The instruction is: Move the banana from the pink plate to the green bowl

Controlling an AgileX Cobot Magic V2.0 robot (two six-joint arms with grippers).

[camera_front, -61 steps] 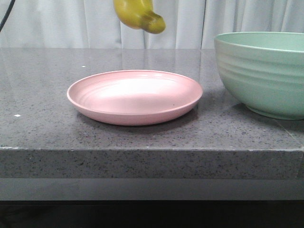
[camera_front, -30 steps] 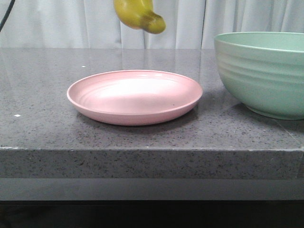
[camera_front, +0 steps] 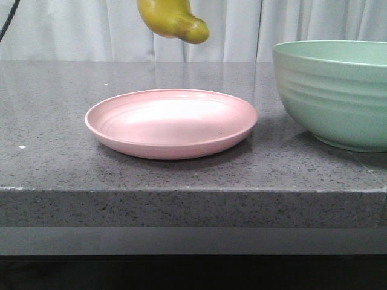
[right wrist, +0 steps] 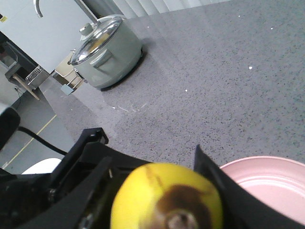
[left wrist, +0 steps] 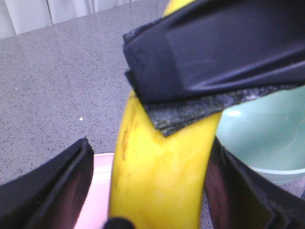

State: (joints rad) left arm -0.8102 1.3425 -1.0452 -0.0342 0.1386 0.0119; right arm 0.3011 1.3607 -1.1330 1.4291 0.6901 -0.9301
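The yellow banana (camera_front: 172, 21) hangs high above the far side of the pale pink plate (camera_front: 172, 124), which lies bare on the grey counter. My right gripper (right wrist: 152, 160) is shut on the banana (right wrist: 167, 195), whose dark tip faces its camera. One of its padded fingers (left wrist: 214, 52) presses across the fruit in the left wrist view. My left gripper (left wrist: 150, 143) stands open around the banana (left wrist: 162, 167), with a strip of plate (left wrist: 97, 191) showing between one finger and the peel. The mint-green bowl (camera_front: 338, 96) stands to the plate's right. Both grippers are above the front view's top edge.
A grey pot with a glass lid (right wrist: 107, 52) stands far off on the counter in the right wrist view. The counter's front edge (camera_front: 193, 190) runs just before the plate. White curtains hang behind the counter.
The banana has shifted slightly left and tilted, its tip staying at about the same height. Plate and bowl have not moved.
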